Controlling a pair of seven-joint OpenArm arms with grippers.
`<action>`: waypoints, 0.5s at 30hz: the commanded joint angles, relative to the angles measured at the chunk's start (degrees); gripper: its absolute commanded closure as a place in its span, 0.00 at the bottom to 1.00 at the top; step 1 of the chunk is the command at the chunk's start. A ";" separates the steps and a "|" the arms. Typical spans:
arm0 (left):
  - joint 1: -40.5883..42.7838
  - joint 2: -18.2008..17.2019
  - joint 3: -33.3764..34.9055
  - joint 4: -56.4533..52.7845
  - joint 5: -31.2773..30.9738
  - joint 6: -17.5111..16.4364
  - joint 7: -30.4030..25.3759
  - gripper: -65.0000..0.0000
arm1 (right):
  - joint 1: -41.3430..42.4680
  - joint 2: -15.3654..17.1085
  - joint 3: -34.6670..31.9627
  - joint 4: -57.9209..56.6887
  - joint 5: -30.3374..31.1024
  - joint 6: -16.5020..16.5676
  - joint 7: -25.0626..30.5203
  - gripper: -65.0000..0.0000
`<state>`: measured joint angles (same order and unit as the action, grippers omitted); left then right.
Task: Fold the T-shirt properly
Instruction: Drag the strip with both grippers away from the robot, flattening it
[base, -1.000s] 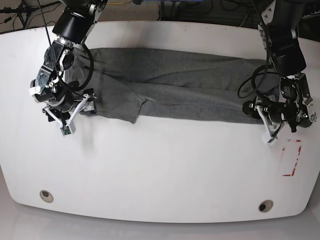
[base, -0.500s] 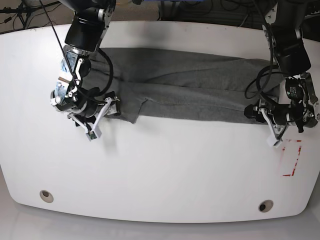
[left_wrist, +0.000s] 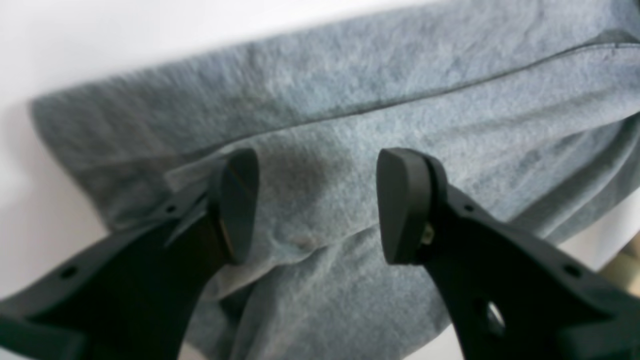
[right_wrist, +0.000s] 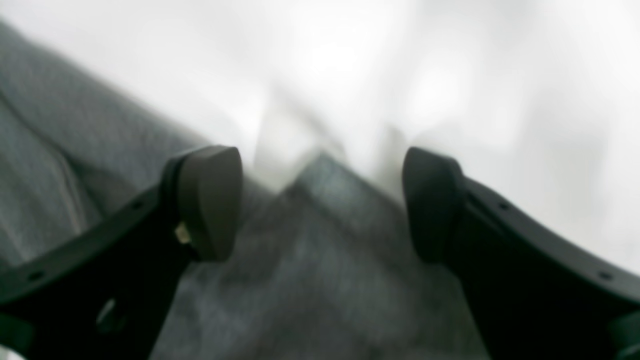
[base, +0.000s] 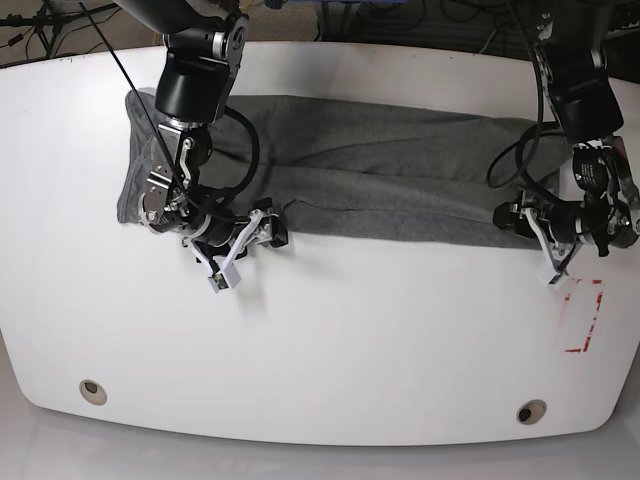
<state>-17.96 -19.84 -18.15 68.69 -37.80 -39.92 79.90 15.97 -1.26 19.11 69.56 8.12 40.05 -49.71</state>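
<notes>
The grey T-shirt (base: 400, 170) lies as a long folded band across the far half of the white table (base: 330, 340). My right gripper (base: 266, 233) is at the band's near edge, left of the middle, and is open. In the blurred right wrist view a pointed corner of the T-shirt (right_wrist: 325, 210) sits between the right gripper's (right_wrist: 320, 202) spread fingers. My left gripper (base: 510, 221) is at the band's right end, also open. In the left wrist view the left gripper (left_wrist: 320, 205) straddles layered folds of the T-shirt (left_wrist: 350, 110), with one fingertip (left_wrist: 237, 200) against a cloth edge.
A red-outlined rectangle (base: 583, 316) is marked on the table just right of my left gripper. Two round fittings (base: 92, 391) (base: 531, 411) sit near the table's front edge. Cables and equipment run behind the far edge.
My right arm has swept to the right along the shirt's near edge, from its left end to the protruding corner, baring the left end. The left arm has barely shifted.
</notes>
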 joint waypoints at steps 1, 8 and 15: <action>0.24 -1.04 -0.18 3.71 -1.01 -0.08 -0.47 0.46 | 1.48 0.51 0.01 -0.68 -0.08 -0.05 1.76 0.27; 3.14 -0.87 -0.18 7.84 -1.01 -0.08 -0.47 0.46 | 1.48 1.56 -0.17 -0.77 -0.08 -0.05 2.46 0.37; 3.93 -0.87 -0.18 7.67 -0.92 -0.08 -0.47 0.46 | 1.04 1.83 -0.26 -0.68 -0.08 -0.05 2.46 0.76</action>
<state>-13.02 -19.68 -18.15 75.37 -37.85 -39.94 80.12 15.97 0.49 19.03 68.14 7.70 40.07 -47.35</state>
